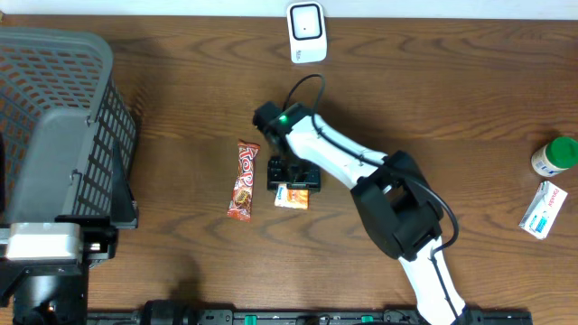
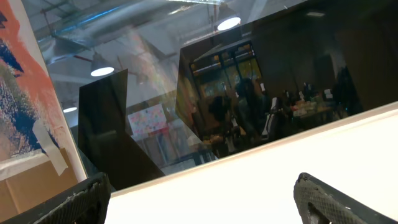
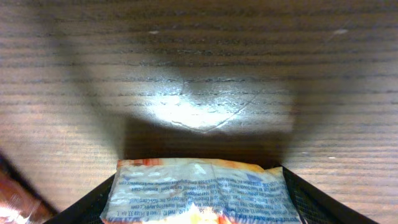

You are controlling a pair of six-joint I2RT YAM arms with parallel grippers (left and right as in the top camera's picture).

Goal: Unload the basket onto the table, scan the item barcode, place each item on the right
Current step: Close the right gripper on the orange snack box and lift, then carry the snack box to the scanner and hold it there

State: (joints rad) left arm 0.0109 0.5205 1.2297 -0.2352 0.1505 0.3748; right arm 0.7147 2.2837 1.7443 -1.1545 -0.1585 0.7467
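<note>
A small orange-and-white packet [image 1: 291, 195] lies on the wooden table near the middle, its printed back facing up in the right wrist view [image 3: 199, 190]. My right gripper [image 1: 293, 181] is lowered over it. Both black fingers press against the packet's left and right edges [image 3: 202, 213], and the packet still rests on the table. A white scanner [image 1: 306, 32] stands at the far edge, well beyond the packet. My left gripper [image 2: 202, 202] points upward at windows and a ceiling, open with nothing between its fingers [image 2: 81, 199].
A red chocolate bar [image 1: 244, 181] lies just left of the packet. A grey mesh basket [image 1: 63, 126] fills the left side. At the right edge stand a green-capped bottle [image 1: 554, 155] and a white box [image 1: 543, 208].
</note>
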